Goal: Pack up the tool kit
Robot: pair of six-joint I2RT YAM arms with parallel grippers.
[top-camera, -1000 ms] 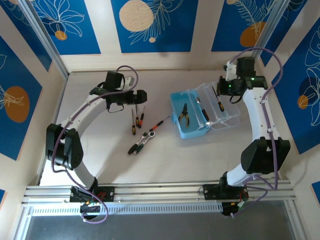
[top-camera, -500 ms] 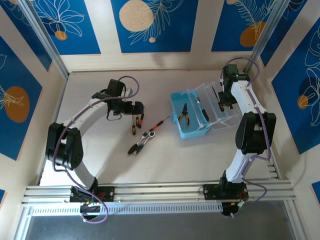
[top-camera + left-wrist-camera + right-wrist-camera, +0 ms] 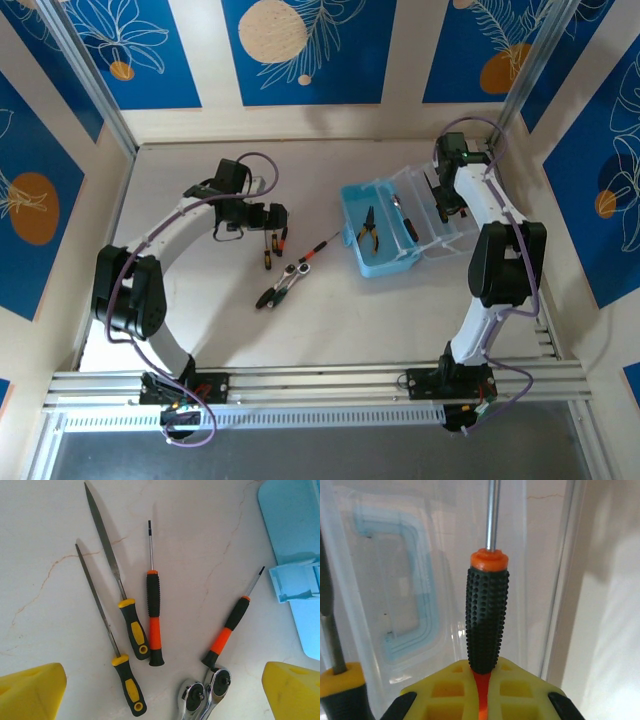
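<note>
Left gripper [image 3: 161, 695]: your fingers stand wide apart with nothing between them, hovering over the loose tools on the veined white tabletop [image 3: 210, 525].

Under it, in the left wrist view:
- The longer needle file [image 3: 134, 630] and the shorter needle file [image 3: 127, 685], both with black-and-yellow handles, lie side by side with tips pointing away.
- The straight-lying screwdriver [image 3: 153, 620], black and orange, is just right of the files.
- The slanted screwdriver [image 3: 227, 632] lies further right, apart from the first.
- The heads of the two ratchet wrenches [image 3: 205, 700] lie against each other, just beside the slanted screwdriver's butt end.
- A corner of the light-blue case [image 3: 295, 525] shows at the right edge.

Right gripper [image 3: 482, 685]: your fingers are clamped on the orange butt of the dimpled-grip screwdriver [image 3: 487, 615]. Its shaft points away from the camera, over the clear lid [image 3: 380, 540]. The lid's pale-blue carry handle [image 3: 415, 605] shows through the plastic. A yellow-and-black handle [image 3: 340, 690] sits at the lower left; you cannot tell which tool it belongs to.

From the top view, the case stands open right of the table's centre, with the lid folded back to its right. The yellow-handled pliers [image 3: 368, 228] lie in the blue tray. Whether the held screwdriver's tip touches the lid is unclear.
</note>
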